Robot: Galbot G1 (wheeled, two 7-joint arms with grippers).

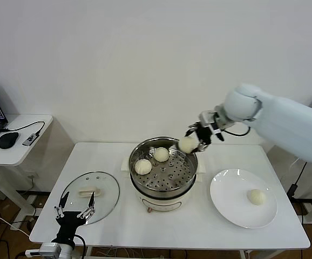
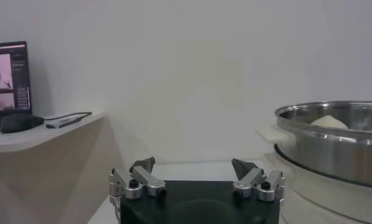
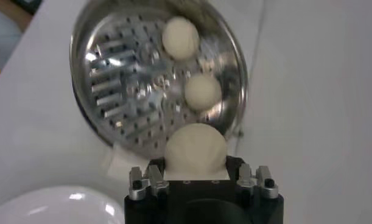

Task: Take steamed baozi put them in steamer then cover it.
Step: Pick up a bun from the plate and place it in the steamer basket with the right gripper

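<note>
The bun (image 1: 187, 144) now in hand hangs over the back-right edge of the steamer (image 1: 145, 186), held between the jaws of the right gripper (image 1: 195, 141). In the right wrist view the bun (image 3: 196, 150) fills the space between the jaws, which are closed on it from both sides – they stand partly apart only because the bun is between them. The dough looks soft and light, with a smooth skin, so I judge that a strong squeeze will dent it and a weak one may let it slip; the best hold is across its widest part, as it is now.

Two more buns already lie on the tray inside the steamer, one (image 1: 142, 166) at its left side and one (image 1: 161, 154) toward the back. The fourth bun (image 1: 257, 197) waits on the plate (image 1: 226, 199), to the right of the steamer. The free holes of the tray at the front and right give enough place for the remaining two.

The cover (image 1: 104, 189) lies flat on the table (image 1: 199, 226) to the left of the steamer, its handle (image 1: 86, 190) up – it is glass, so rigid and breakable, and the handle is the place to grasp it. The left gripper (image 1: 76, 210) hovers above the near edge of the cover with jaws wide apart, holding nothing.
</note>
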